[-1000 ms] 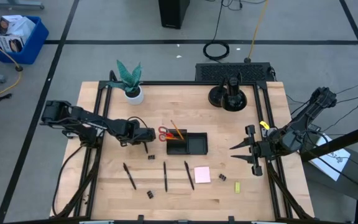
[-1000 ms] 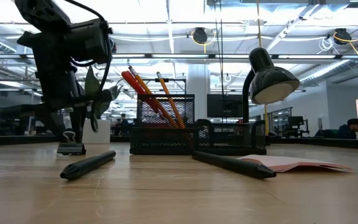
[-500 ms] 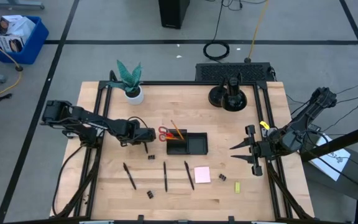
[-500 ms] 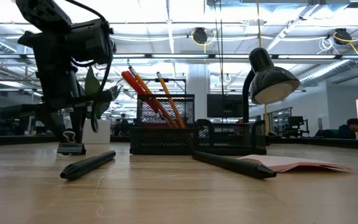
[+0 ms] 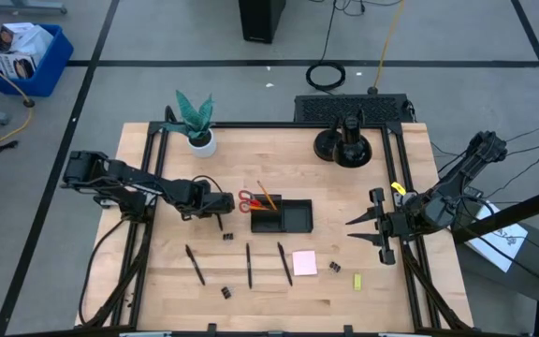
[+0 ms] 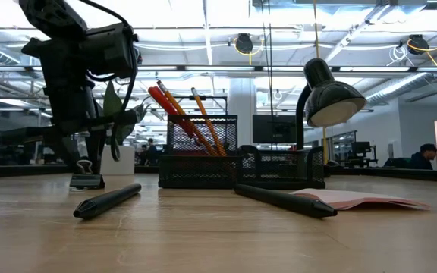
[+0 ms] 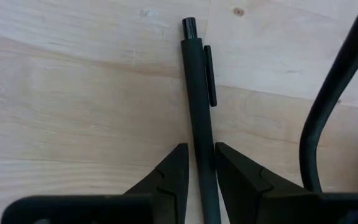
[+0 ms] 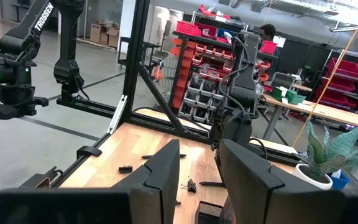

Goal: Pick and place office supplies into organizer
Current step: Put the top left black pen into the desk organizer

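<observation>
A black pen [image 7: 196, 81] lies on the wooden table just left of the black organizer [image 5: 293, 216]; orange pencils [image 5: 267, 196] and red-handled scissors [image 5: 247, 200] stand in the organizer's left cup. My left gripper [image 5: 219, 215] points steeply down and is part open around this pen. My right gripper [image 5: 350, 228] hovers level and open over the table's right side, holding nothing. Three more pens [image 5: 248, 265], a pink sticky pad [image 5: 304, 262], binder clips [image 5: 226, 238] and a yellow-green piece [image 5: 357, 281] lie toward the near edge. My left gripper has the pen's barrel [image 7: 201, 163] between its two fingers [image 7: 174, 168], below the clip, well back from the clicker end [image 7: 189, 26]. The fingers come from above, pointing steeply down, and stand across the pen. The pen lies flat on the table.
A potted plant [image 5: 196, 122] stands at the far left and a black desk lamp [image 5: 344, 143] at the far middle. In the low view a binder clip [image 6: 87, 180] sits by my left gripper [image 6: 82, 161]. Bare wood lies between the organizer and my right gripper.
</observation>
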Robot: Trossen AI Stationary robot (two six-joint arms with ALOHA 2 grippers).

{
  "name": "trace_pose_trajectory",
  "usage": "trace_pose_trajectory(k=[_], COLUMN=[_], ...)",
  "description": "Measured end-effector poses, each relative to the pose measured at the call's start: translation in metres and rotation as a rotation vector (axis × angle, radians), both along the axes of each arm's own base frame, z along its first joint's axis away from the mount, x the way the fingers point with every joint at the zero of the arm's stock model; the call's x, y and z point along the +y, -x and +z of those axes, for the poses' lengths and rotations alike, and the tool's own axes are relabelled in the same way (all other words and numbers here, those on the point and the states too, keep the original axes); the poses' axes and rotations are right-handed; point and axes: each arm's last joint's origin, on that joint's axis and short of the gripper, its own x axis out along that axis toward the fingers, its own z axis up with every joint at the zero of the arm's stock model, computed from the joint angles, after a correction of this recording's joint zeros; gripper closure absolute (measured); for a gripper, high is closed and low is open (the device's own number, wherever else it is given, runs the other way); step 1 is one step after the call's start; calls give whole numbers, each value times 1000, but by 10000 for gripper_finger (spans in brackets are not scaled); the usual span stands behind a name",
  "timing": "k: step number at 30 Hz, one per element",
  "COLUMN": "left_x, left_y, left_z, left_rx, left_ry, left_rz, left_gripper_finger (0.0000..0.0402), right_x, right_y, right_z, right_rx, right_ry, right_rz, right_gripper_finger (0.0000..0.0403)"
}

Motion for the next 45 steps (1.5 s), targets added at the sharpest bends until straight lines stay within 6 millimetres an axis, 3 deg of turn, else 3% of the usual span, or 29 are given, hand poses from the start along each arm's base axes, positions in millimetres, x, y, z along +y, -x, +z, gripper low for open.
trace_pose_trajectory(k=[9,17,26,34,45], left_x=[0,0,0,0,0], left_y=[0,2,2,4,10], left_z=[0,-1,0,3,14], left_rx=[5,18,23,13,-7], left_ry=[1,1,-1,-2,-30], left_rz=[0,-1,-14,-33,-56], left_gripper_finger=[391,352,393,361,377], right_x=[0,0,0,0,0], right_y=[0,0,0,0,0], right_z=[0,0,0,0,0], right_rx=[0,0,0,0,0], right_ry=[-1,-1,-1,-1,-1], right_rz=[0,0,0,0,0], right_gripper_finger=[291,291,291,291,291])
